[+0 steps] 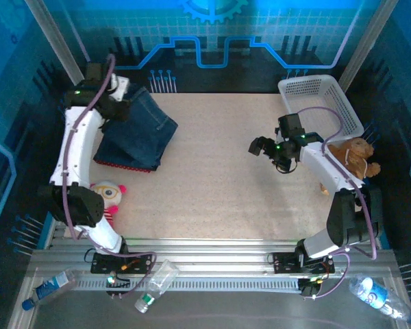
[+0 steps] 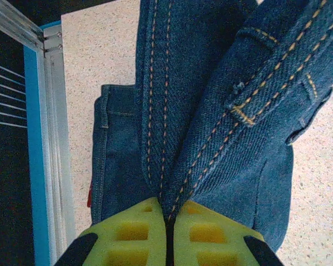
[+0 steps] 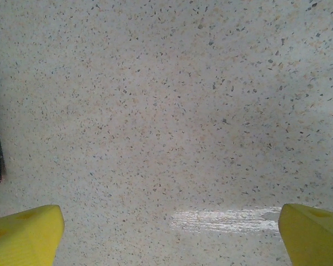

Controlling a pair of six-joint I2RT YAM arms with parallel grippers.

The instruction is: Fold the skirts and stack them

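Far left: my left end effector [image 2: 167,221] is clamped shut on a fold of the dark blue denim skirt with orange stitching [image 2: 222,111]. The skirt lies over a red, white-dotted cloth skirt [image 1: 120,165] at the far-left corner of the speckled beige table [image 1: 219,185]. Right of centre: my right end effector [image 3: 169,230] hovers over bare table, jaws spread wide, holding nothing.
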